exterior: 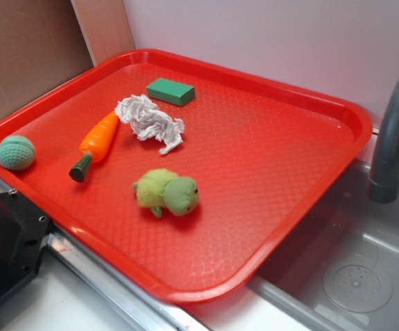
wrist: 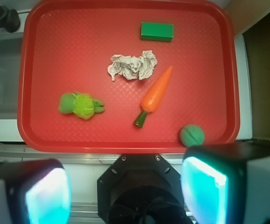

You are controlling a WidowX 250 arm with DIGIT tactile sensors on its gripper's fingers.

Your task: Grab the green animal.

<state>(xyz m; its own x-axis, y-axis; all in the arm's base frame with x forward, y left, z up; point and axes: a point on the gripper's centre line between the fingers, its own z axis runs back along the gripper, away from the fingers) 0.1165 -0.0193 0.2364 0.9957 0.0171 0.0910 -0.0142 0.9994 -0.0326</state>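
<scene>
Gripper (wrist: 125, 193) is above the near edge of the tray (exterior: 268, 238), off the surface, nothing between the fingers (wrist: 46, 193); they stand wide apart in the wrist view. Not visible in the exterior view.

Green animal (exterior: 167, 192) lies on the tray, in open space, touching nothing. In the wrist view it (wrist: 80, 105) sits left of centre, dark head toward the left rim, legs pointing right.

Neighbours:
- Carrot (exterior: 98, 143): lies tilted, green stem end toward the animal's side of the tray, clear gap between them.
- Crumpled paper (exterior: 150, 122): just beside the carrot's orange tip, may be touching it; apart from the animal.
- Green block (exterior: 170, 91): far side of the tray, well apart.
- Teal ball (exterior: 15, 152): at the tray corner near the rim, well apart.
- Faucet (exterior: 395, 131) and sink (exterior: 355, 269): off the tray, on the animal's head side.

Nothing lies on top of or against the animal.
</scene>
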